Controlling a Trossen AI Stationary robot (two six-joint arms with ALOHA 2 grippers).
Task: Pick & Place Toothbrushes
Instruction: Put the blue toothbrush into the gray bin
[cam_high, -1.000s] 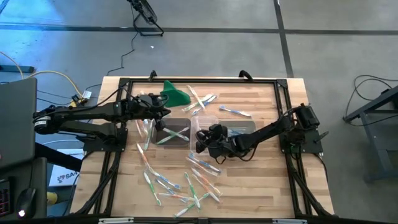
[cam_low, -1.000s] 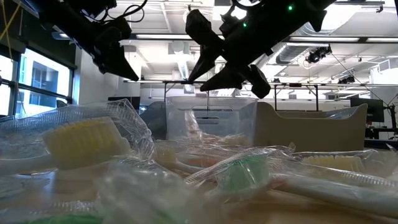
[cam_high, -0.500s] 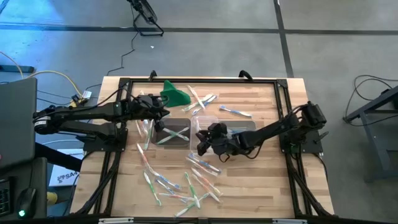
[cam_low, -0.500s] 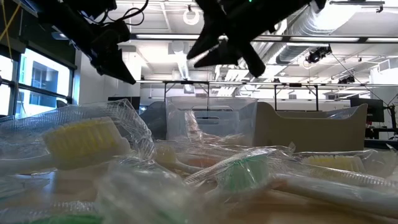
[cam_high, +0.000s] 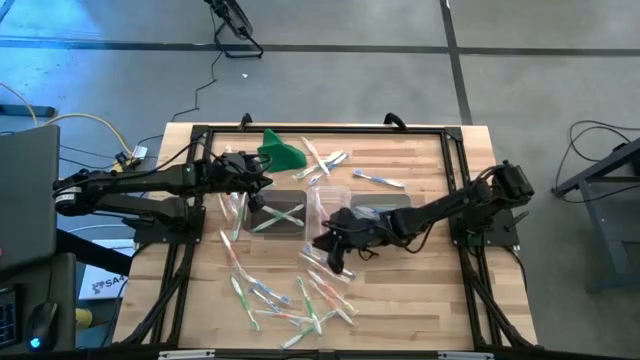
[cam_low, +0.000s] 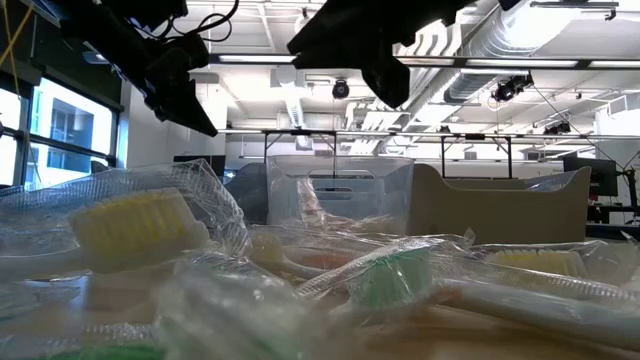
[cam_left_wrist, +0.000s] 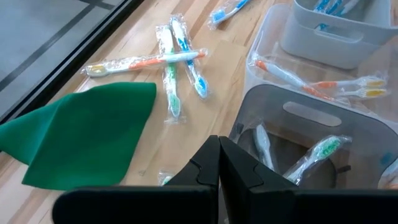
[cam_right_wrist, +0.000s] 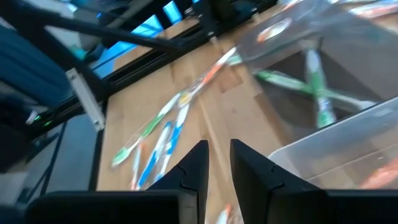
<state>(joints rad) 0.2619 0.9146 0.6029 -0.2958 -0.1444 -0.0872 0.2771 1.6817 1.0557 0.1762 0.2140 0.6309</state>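
**High view: right hand over the toothbrushes**

High view: the right hand hangs by the tubs, fingers slightly apart, grasping nothing. Toothbrushes lie on the tabletop just below it. The left hand, clenched and empty, hovers beside a green cloth.

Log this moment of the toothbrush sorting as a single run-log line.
left gripper: shut, empty, above grey tub | right gripper: narrowly open, empty, above loose toothbrushes | green cloth: untouched
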